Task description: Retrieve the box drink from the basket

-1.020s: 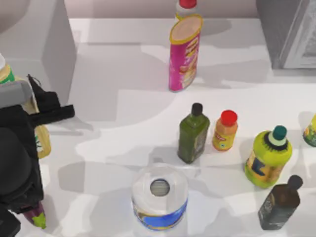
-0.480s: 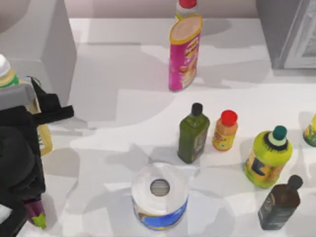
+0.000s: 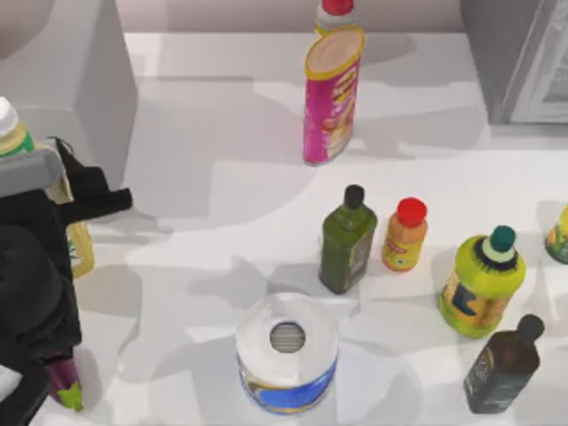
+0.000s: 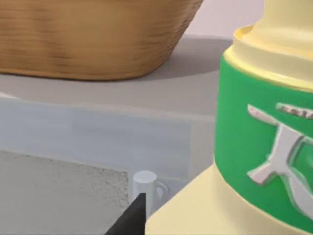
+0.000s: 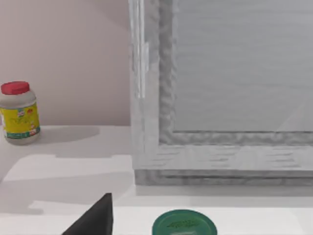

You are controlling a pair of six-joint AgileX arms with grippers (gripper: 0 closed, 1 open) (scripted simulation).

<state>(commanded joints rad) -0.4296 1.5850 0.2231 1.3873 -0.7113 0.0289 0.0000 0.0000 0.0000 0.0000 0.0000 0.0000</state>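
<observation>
The box drink [image 3: 73,244], with a white cap, green top and pale yellow sides, is at the table's left edge, held in my left gripper [image 3: 60,200], which is shut on it. Up close in the left wrist view, the carton [image 4: 254,127] shows its green band beside a black fingertip [image 4: 137,215]. Behind it on a grey ledge stands the woven brown basket [image 4: 88,39], apart from the carton. My right arm's wrist view faces a grey cabinet [image 5: 234,88] at the table's back.
A pink crisps can [image 3: 331,98], dark green bottle [image 3: 348,241], orange bottle [image 3: 405,235], lime-yellow bottle with teal cap [image 3: 482,284], dark bottle [image 3: 504,366] and paper roll [image 3: 287,355] stand mid-table and right. A grey block [image 3: 62,62] rises at back left.
My left arm and the carton have shifted slightly, and the white cap shows more. Their shadow on the table has slid slightly to the right.
</observation>
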